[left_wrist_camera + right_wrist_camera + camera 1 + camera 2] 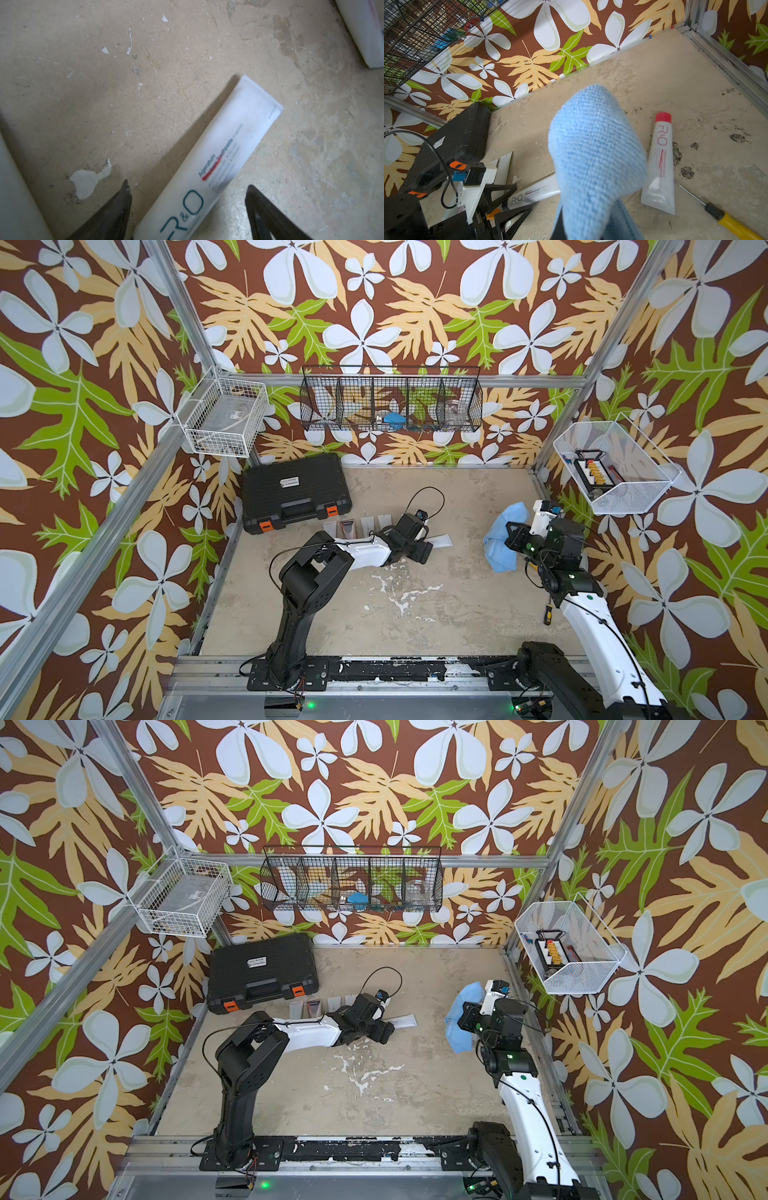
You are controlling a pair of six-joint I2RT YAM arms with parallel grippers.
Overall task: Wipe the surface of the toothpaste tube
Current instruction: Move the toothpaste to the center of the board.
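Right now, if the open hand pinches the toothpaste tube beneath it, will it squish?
Probably squishes: the toothpaste tube looks like soft plastic, flattened toward its crimped end. That flat end should stop rolling. Its smooth skin may slip.

- Left arm: elbow raised, forearm stretched forward and low.
- Left gripper: jaws spread wide, angled downward.
- Right arm: upright, wrist bent inward.
- Right gripper: jaws clamped on blue cloth.
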